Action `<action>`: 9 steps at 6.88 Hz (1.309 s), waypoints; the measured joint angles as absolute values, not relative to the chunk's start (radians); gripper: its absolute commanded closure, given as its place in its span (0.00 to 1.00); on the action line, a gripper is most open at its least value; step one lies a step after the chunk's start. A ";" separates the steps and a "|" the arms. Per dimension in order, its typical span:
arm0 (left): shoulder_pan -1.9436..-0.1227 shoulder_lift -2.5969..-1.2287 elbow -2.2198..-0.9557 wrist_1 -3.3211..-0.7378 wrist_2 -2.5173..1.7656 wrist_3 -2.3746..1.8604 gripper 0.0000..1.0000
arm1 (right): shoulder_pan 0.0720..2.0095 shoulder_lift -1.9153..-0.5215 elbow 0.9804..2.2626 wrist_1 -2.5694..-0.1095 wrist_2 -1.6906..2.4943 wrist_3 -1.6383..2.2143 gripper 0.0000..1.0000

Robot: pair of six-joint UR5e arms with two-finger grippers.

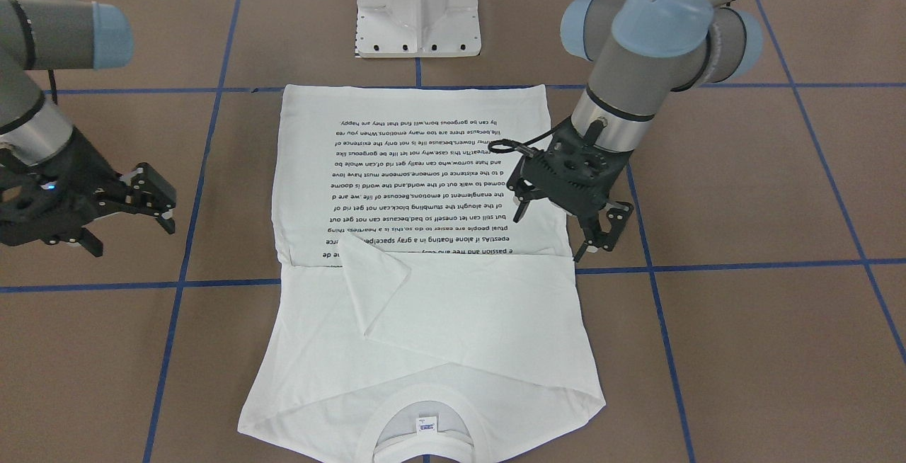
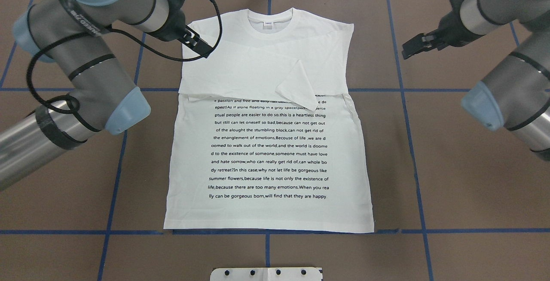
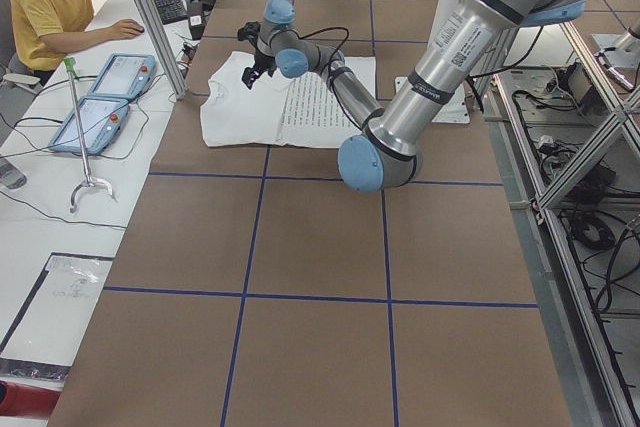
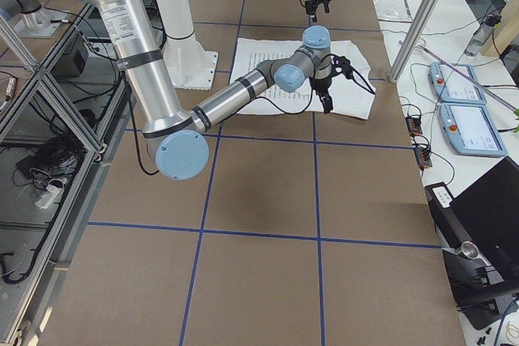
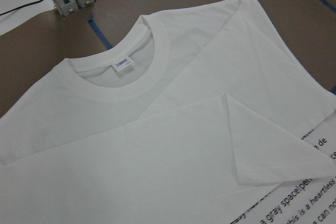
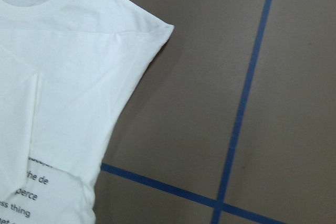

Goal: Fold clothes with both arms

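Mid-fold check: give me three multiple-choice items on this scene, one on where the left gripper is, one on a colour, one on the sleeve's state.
1. The left gripper is: A) at the T-shirt's side edge beside the folded sleeve; B) over the hem; C) over the collar.
2. The tape lines on the table are: A) red; B) blue; C) yellow.
3. The sleeve lies: A) spread sideways; B) hanging off the table; C) folded across the chest.
Answers: 1 A, its fingers straddle that edge in the front-facing view; 2 B, blue in every view; 3 C, it covers the print's top line.
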State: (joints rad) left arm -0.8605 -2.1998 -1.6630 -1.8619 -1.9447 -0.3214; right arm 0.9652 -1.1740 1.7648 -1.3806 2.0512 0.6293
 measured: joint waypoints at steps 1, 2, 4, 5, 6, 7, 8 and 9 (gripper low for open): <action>-0.890 -2.162 -1.684 -1.861 -1.966 -0.255 0.00 | 0.896 -1.093 1.733 -1.428 1.978 0.685 0.06; -0.904 -2.144 -1.693 -1.863 -1.977 -0.227 0.00 | 0.840 -1.003 1.675 -1.466 1.915 0.742 0.07; -0.919 -2.120 -1.698 -1.874 -2.002 -0.214 0.00 | 0.747 -0.832 1.505 -1.486 1.808 0.856 0.11; -0.927 -2.101 -1.699 -1.897 -2.020 -0.214 0.00 | 0.706 -0.764 1.421 -1.486 1.759 0.903 0.18; -0.930 -2.080 -1.699 -1.926 -2.030 -0.217 0.00 | 0.673 -0.709 1.344 -1.486 1.718 0.937 0.23; -0.931 -2.069 -1.700 -1.941 -2.034 -0.221 0.00 | 0.650 -0.669 1.284 -1.485 1.690 0.961 0.28; -0.931 -2.064 -1.700 -1.948 -2.035 -0.224 0.00 | 0.629 -0.629 1.227 -1.484 1.665 0.987 0.28; -0.932 -2.061 -1.700 -1.950 -2.035 -0.226 0.00 | 0.606 -0.599 1.182 -1.483 1.638 1.007 0.28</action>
State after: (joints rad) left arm -0.9321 -2.0609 -1.6996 -1.9502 -2.0354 -0.2258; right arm 0.6063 -0.5994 1.1820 -1.4829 1.6382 1.0073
